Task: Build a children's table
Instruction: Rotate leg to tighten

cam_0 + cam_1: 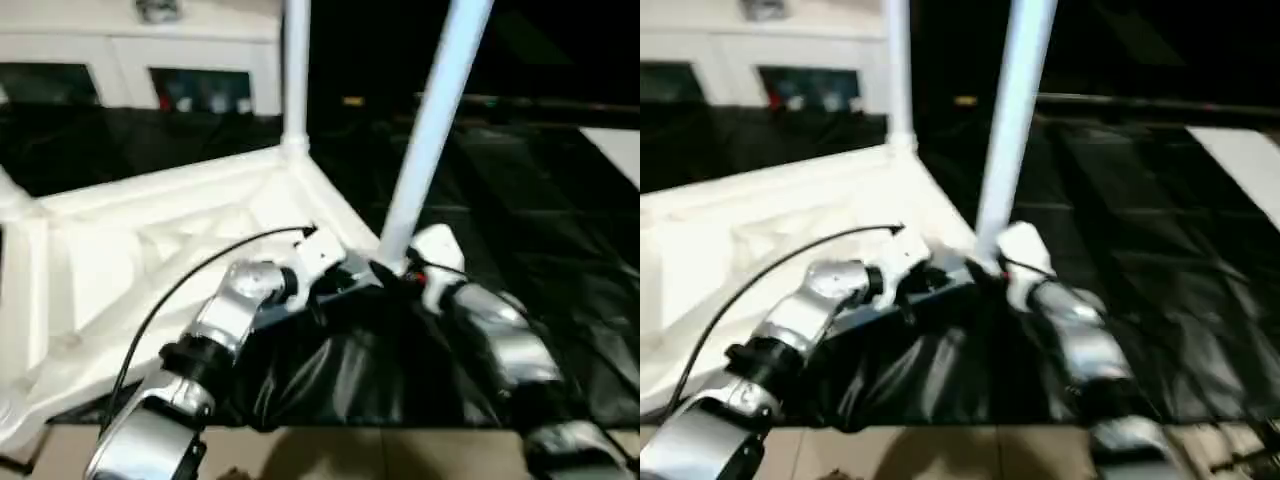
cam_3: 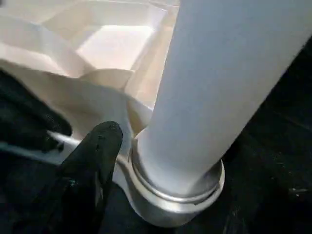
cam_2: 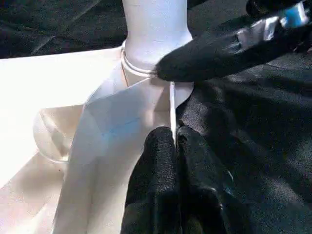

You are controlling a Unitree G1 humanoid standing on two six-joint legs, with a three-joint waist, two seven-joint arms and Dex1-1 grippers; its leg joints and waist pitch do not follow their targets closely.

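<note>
Left wrist view: the left gripper [image 3: 171, 146], fingers pressed together, rests against the upturned table top [image 1: 150, 250] near the corner socket [image 2: 170, 195] holding a leg [image 1: 430, 130]. Right gripper [image 2: 105, 134] there; its spread cannot be told. No legible writing.

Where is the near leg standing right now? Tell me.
The near leg stands in the tabletop's nearest corner socket, leaning slightly, between the left gripper and the right gripper's finger, ahead of the other upright leg.
</note>
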